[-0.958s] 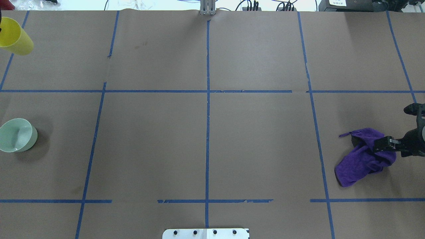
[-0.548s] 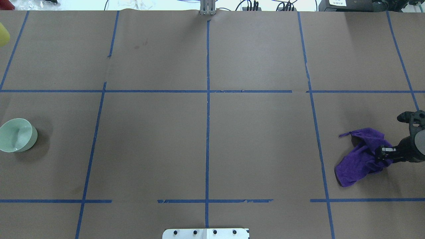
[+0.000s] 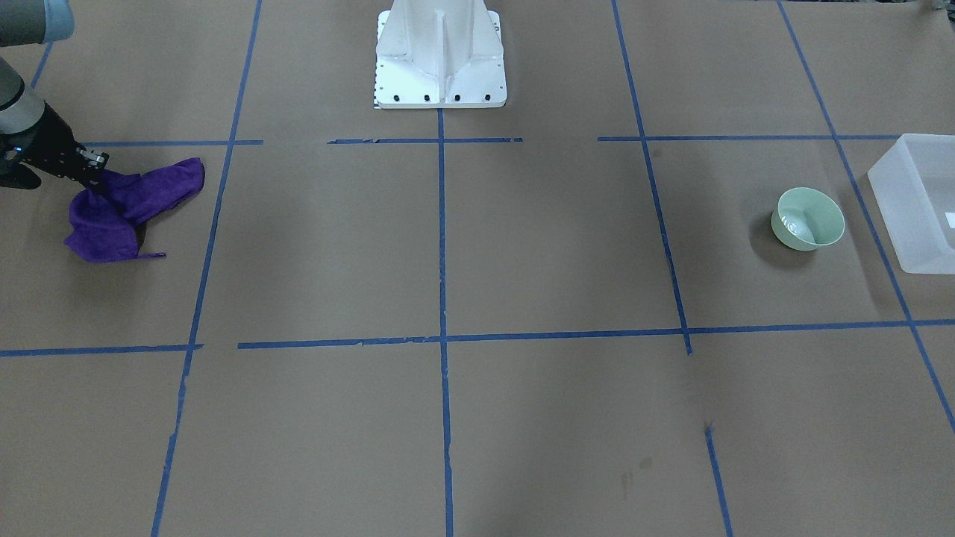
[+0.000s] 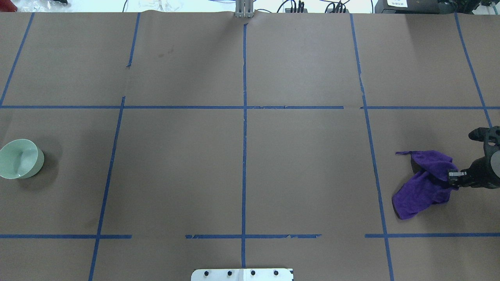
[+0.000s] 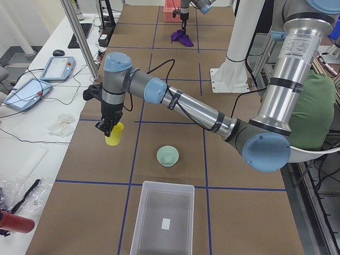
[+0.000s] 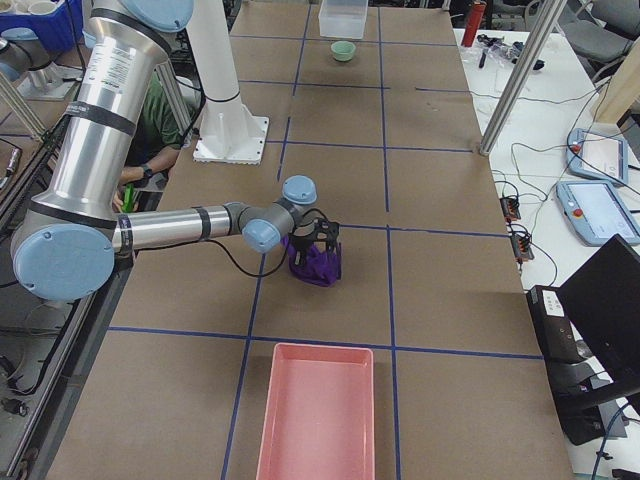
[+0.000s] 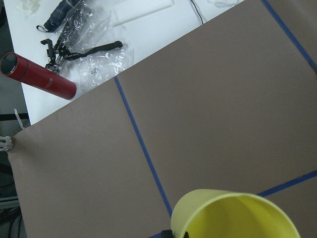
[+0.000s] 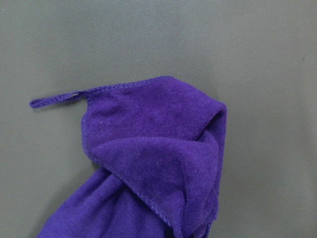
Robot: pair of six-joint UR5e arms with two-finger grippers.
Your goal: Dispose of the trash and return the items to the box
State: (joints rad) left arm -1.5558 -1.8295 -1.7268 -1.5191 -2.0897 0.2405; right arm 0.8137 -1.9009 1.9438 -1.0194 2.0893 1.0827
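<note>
One cup (image 5: pixel 114 134), one bowl (image 3: pixel 810 218), two boxes (image 3: pixel 912 195), one cloth (image 4: pixel 423 188).

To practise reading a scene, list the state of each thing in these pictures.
Yellow cup: upright, held at its rim by the left gripper.
Mint bowl: upright, empty, untouched.
Purple cloth: crumpled, pinched by the right gripper.
Frosted bin: open, empty.
Pink bin: open, empty.
</note>
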